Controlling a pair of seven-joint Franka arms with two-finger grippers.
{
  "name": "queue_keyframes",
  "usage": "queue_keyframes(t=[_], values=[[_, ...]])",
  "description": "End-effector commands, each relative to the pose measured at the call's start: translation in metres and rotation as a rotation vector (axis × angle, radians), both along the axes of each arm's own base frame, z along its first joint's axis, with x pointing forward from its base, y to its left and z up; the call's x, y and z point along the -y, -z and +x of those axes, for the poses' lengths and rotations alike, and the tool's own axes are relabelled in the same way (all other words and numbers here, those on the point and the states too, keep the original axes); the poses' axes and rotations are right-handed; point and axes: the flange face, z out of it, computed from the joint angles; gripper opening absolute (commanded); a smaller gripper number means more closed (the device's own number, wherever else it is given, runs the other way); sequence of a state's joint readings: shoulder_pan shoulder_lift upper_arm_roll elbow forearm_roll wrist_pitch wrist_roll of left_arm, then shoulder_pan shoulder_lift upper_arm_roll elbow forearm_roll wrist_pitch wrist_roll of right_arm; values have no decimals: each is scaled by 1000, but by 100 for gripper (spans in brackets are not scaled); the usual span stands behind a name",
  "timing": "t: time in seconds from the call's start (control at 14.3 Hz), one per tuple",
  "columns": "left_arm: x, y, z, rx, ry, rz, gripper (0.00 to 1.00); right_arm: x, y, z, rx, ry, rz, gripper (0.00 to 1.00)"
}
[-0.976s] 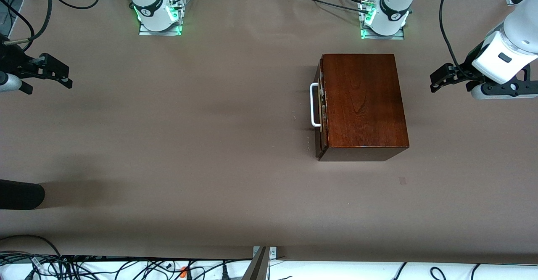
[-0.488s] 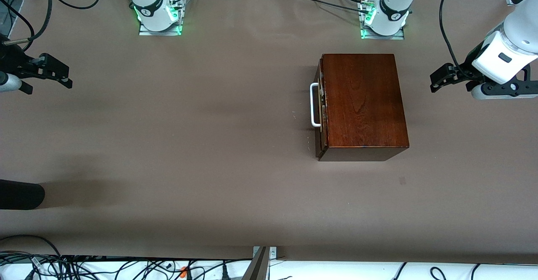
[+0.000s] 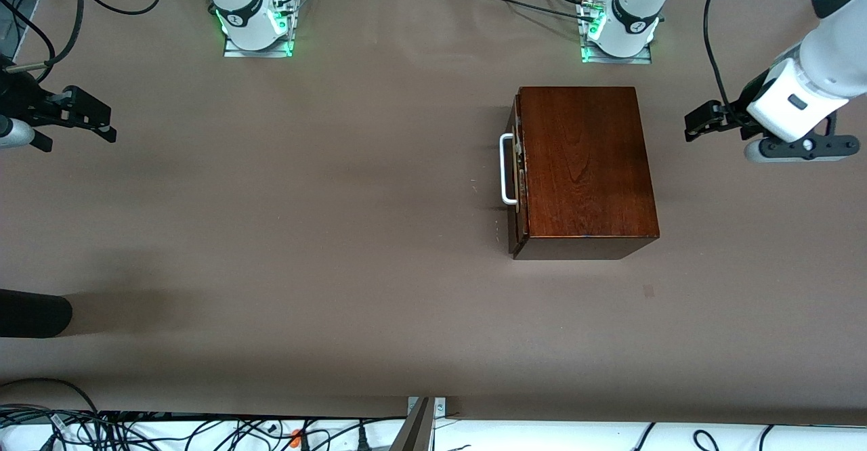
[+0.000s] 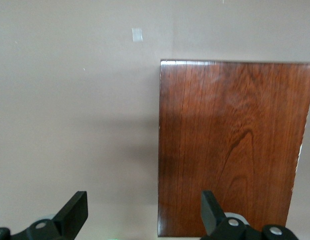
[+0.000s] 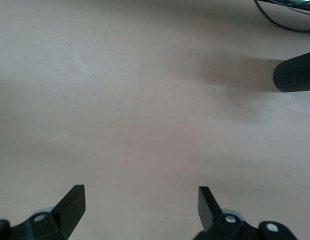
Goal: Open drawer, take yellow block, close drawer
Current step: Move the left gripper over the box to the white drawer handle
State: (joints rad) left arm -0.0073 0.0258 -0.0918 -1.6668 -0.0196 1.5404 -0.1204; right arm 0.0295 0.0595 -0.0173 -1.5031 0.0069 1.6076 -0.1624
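Note:
The glossy dark-brown wooden box (image 3: 582,163) stands on the table in front of the left arm's base. Its drawer (image 3: 517,180) is shut; the white bar handle (image 3: 506,168) faces the right arm's end of the table. The yellow block is hidden. My left gripper (image 3: 692,127) hovers open and empty over the table beside the box, toward the left arm's end. The left wrist view shows the left gripper (image 4: 145,207) and the box top (image 4: 235,145). My right gripper (image 3: 105,128) waits open and empty at the right arm's end, over bare table in the right wrist view (image 5: 141,202).
A black cylinder (image 3: 34,312) juts in at the table's edge at the right arm's end; it also shows in the right wrist view (image 5: 295,72). A small pale mark (image 3: 649,291) lies nearer the front camera than the box. Cables (image 3: 169,431) run along the front edge.
My left gripper has moved a little toward the box and toward the bases. The right arm and the box have not moved.

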Motion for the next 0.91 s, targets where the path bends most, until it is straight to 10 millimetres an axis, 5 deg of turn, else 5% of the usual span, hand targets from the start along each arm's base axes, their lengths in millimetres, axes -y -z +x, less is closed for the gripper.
queue_keyframes(t=[0.0, 0.42, 0.84], values=[[6, 4, 1, -34, 66, -18, 100, -1, -3, 2, 10, 0, -2, 100], [83, 39, 9, -78, 123, -117, 100, -1, -2, 2, 7, -6, -4, 100], [191, 67, 3, -32, 89, -127, 100, 0, -1, 3, 6, -9, -4, 100]])
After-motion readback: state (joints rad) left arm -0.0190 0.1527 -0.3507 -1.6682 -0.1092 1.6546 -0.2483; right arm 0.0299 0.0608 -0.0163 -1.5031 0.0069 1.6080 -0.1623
